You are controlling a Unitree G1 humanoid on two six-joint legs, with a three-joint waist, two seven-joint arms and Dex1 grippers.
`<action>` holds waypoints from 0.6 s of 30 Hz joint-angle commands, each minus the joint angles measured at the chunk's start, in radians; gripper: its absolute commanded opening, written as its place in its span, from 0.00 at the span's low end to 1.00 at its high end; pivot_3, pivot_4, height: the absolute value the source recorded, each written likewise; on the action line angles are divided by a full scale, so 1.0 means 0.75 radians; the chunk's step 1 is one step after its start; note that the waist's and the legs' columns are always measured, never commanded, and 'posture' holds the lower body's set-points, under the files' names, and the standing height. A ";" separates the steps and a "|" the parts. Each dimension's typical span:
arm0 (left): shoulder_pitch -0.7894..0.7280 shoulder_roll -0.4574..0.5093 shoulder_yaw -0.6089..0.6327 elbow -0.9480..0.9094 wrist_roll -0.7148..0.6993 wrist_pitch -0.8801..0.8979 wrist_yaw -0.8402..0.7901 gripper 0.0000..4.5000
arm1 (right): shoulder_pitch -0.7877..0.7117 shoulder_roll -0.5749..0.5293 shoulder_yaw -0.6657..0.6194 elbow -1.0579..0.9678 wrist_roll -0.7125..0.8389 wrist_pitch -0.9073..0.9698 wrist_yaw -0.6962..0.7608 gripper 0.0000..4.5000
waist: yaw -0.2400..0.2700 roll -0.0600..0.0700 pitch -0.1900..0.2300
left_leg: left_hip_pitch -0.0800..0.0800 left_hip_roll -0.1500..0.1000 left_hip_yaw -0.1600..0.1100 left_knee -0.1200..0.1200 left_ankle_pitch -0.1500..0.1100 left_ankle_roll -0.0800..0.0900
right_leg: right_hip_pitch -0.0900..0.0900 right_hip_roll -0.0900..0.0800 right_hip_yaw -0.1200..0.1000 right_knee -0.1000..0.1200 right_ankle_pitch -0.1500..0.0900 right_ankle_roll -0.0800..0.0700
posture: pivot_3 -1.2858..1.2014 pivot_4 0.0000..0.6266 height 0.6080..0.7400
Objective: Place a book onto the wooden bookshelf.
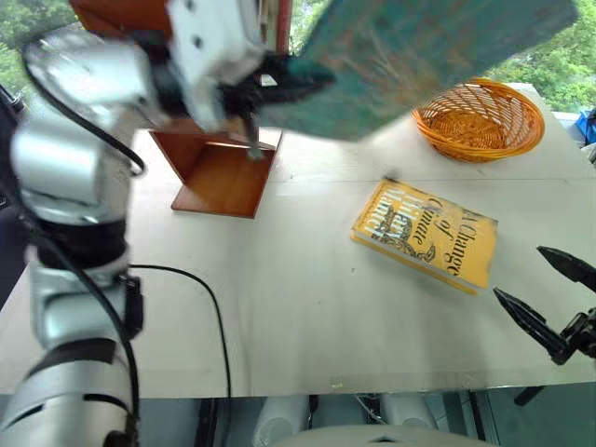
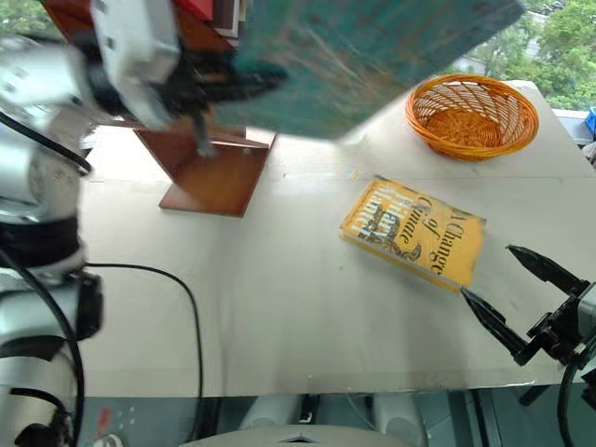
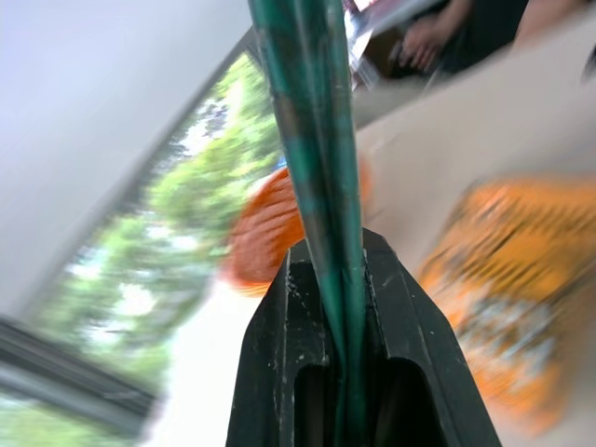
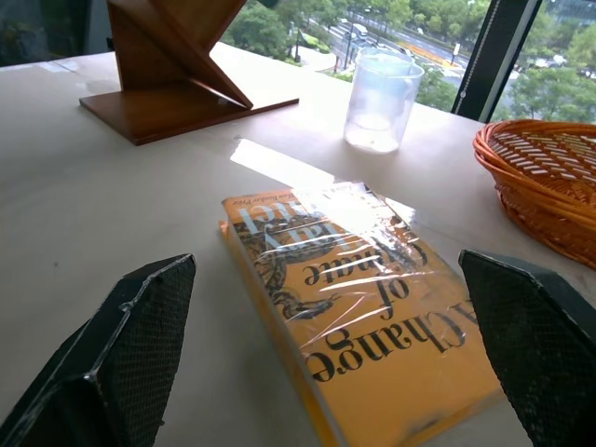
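Observation:
The teal-green book [image 1: 438, 51] hangs tilted high above the table, with my left gripper [image 1: 289, 79] shut on one of its edges. The left wrist view shows that edge [image 3: 321, 168] pinched between the black fingers [image 3: 279, 326]. The wooden bookshelf [image 1: 223, 177] stands at the table's far left, just below and behind that gripper, and its slanted panels [image 4: 177, 56] show in the right wrist view. My right gripper [image 1: 519, 272] stands open near the table's front right edge with nothing between its fingers. It points toward a yellow book.
The yellow book [image 1: 426, 233] with black lettering lies flat right of centre. An orange wicker basket [image 1: 480, 116] stands at the far right. A translucent plastic cup [image 4: 380, 98] stands behind the yellow book. A black cable [image 1: 200, 289] runs over the table's front left. A person's hand [image 3: 424, 37] shows beyond the table.

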 commanded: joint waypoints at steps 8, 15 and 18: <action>-0.049 0.431 -0.094 0.651 0.481 -0.713 -0.103 0.00 | -0.284 -0.120 0.026 -0.047 0.251 0.059 -0.010 1.00 | -0.019 -0.002 0.002 | -0.005 0.001 -0.002 0.000 -0.002 0.003 | -0.004 0.006 -0.003 0.000 0.000 0.001 | 0.52 0.24 1.00; -0.021 0.439 -0.162 0.867 0.604 -0.815 -0.059 0.00 | -0.463 -0.194 0.127 -0.058 0.315 0.096 0.005 1.00 | -0.015 -0.007 0.005 | -0.008 0.001 -0.004 0.006 -0.003 0.006 | -0.003 0.006 -0.007 0.002 0.000 0.001 | 0.52 0.24 1.00; 0.022 0.408 -0.164 0.896 0.585 -0.848 -0.035 0.00 | -0.539 -0.192 0.202 -0.028 0.290 0.104 0.001 1.00 | -0.040 -0.007 0.005 | -0.005 0.003 -0.001 0.006 -0.003 0.006 | -0.003 0.008 -0.003 0.005 0.000 0.001 | 0.52 0.24 1.00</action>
